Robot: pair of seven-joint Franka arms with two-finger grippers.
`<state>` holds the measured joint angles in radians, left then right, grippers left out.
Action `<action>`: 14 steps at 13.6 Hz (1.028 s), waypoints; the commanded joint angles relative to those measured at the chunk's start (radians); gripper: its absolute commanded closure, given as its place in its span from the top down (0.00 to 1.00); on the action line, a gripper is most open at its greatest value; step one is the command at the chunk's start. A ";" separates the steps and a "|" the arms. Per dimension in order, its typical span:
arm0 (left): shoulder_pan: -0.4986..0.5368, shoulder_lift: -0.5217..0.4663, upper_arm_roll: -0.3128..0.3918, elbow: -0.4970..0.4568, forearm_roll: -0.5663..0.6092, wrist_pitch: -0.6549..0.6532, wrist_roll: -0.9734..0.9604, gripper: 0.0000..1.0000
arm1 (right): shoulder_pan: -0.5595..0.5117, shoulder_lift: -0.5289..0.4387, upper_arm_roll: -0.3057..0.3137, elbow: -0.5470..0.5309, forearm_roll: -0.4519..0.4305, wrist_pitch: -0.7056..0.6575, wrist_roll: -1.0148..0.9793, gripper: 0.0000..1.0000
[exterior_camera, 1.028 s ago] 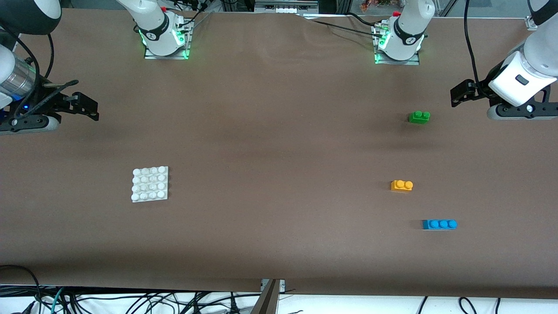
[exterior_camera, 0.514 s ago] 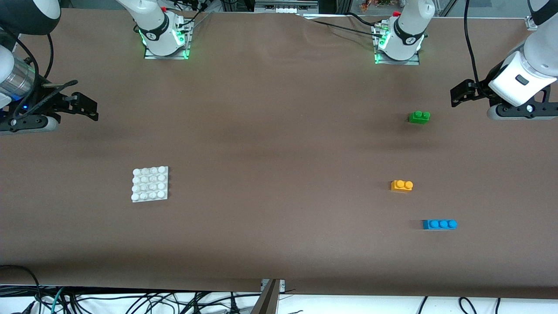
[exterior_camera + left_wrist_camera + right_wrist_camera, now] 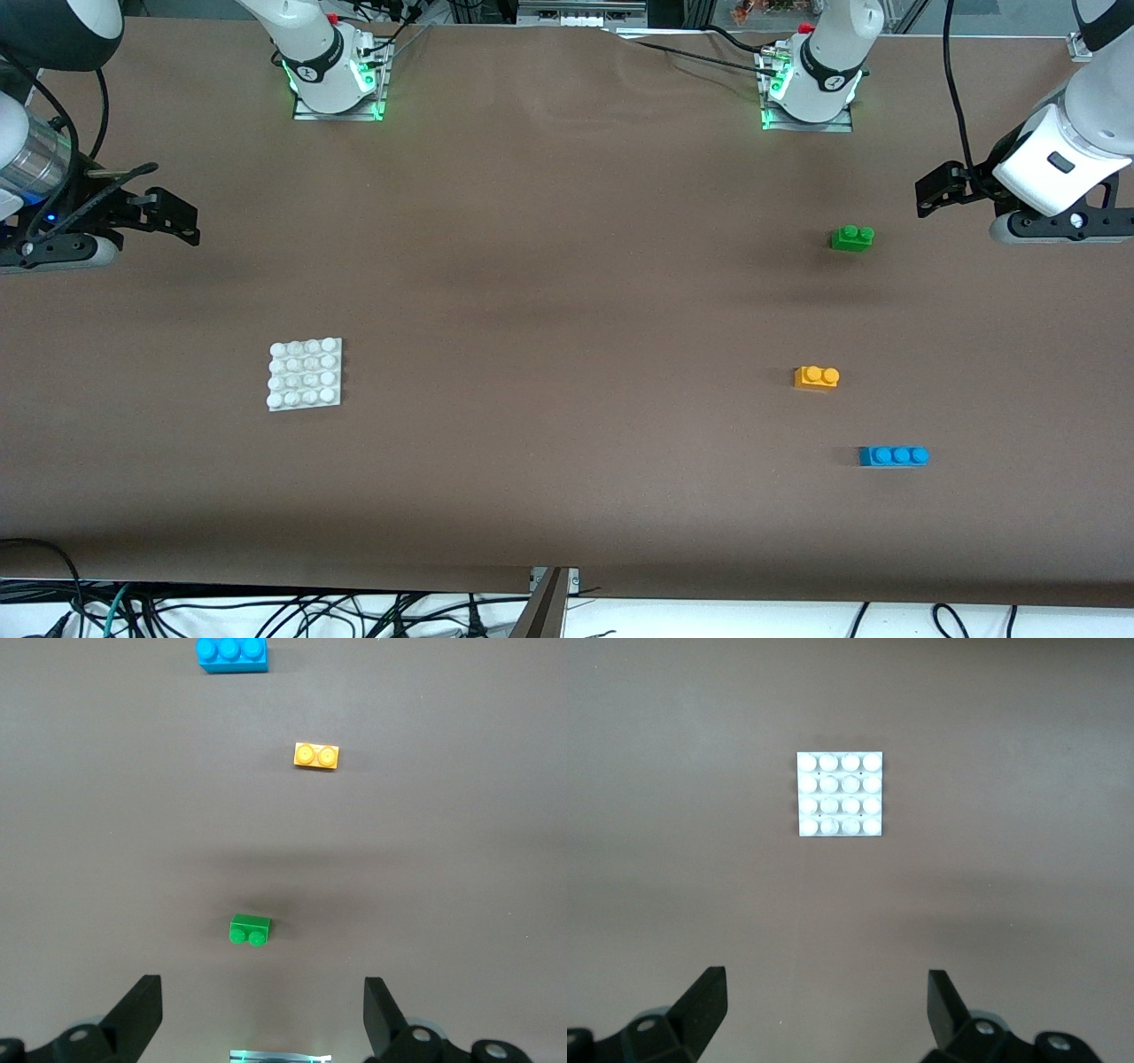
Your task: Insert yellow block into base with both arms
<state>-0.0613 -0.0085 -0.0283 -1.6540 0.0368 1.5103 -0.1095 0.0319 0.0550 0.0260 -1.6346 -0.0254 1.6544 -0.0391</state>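
Note:
The yellow block [image 3: 817,377] lies flat on the brown table toward the left arm's end; it also shows in the left wrist view as the yellow block [image 3: 316,755]. The white studded base [image 3: 305,374] lies toward the right arm's end, seen whole as the base [image 3: 840,794] in the right wrist view. My left gripper [image 3: 941,188] hangs open and empty over the table's left-arm end, its open span [image 3: 261,992] close to the green brick. Over the other end my right gripper [image 3: 168,215] is open and empty too [image 3: 824,985]. Both arms wait.
A green two-stud brick [image 3: 852,237] lies farther from the front camera than the yellow block. Nearer to that camera lies a blue three-stud brick [image 3: 893,455]. The arm bases [image 3: 335,80] stand at the table's back edge. Cables hang below the front edge.

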 commanded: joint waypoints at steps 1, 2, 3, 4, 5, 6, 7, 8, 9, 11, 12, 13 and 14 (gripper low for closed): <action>0.008 -0.007 -0.001 0.010 -0.023 -0.018 0.018 1.00 | 0.000 -0.021 0.002 -0.021 -0.013 0.002 0.008 1.00; 0.008 -0.007 -0.001 0.008 -0.023 -0.018 0.018 1.00 | 0.000 -0.021 0.002 -0.019 -0.013 0.004 0.008 1.00; 0.008 -0.008 -0.001 0.008 -0.023 -0.018 0.018 1.00 | 0.000 -0.015 0.000 -0.019 -0.013 0.005 0.008 1.00; 0.008 -0.008 -0.001 0.010 -0.025 -0.018 0.018 1.00 | 0.000 -0.012 0.002 -0.017 -0.014 0.010 0.007 1.00; 0.008 -0.007 -0.001 0.010 -0.025 -0.018 0.018 1.00 | -0.004 0.002 0.000 -0.016 -0.014 0.016 -0.001 1.00; 0.008 -0.007 -0.001 0.010 -0.025 -0.018 0.018 1.00 | -0.010 0.015 -0.001 -0.011 -0.013 0.022 -0.005 1.00; 0.008 -0.008 -0.001 0.010 -0.023 -0.018 0.018 1.00 | -0.020 0.031 -0.003 -0.011 -0.013 0.034 -0.008 1.00; 0.008 -0.008 -0.001 0.010 -0.025 -0.018 0.018 1.00 | -0.035 0.052 -0.008 -0.011 -0.013 0.050 -0.021 1.00; 0.008 -0.007 -0.001 0.010 -0.025 -0.018 0.018 1.00 | -0.047 0.072 -0.009 -0.011 -0.013 0.074 -0.039 1.00; 0.009 -0.008 -0.001 0.010 -0.023 -0.018 0.018 1.00 | -0.052 0.172 -0.012 -0.010 -0.013 0.178 -0.041 1.00; 0.009 -0.008 -0.001 0.010 -0.023 -0.018 0.018 1.00 | -0.050 0.205 -0.027 -0.020 -0.011 0.235 -0.041 1.00; 0.008 -0.008 -0.001 0.010 -0.025 -0.018 0.018 1.00 | -0.050 0.233 -0.028 -0.037 -0.008 0.273 -0.032 1.00; 0.008 -0.008 -0.001 0.010 -0.023 -0.018 0.018 1.00 | -0.050 0.249 -0.028 -0.063 -0.005 0.327 -0.028 1.00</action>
<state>-0.0611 -0.0085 -0.0282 -1.6537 0.0368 1.5103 -0.1095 -0.0140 0.2708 -0.0040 -1.6677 -0.0271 1.9094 -0.0638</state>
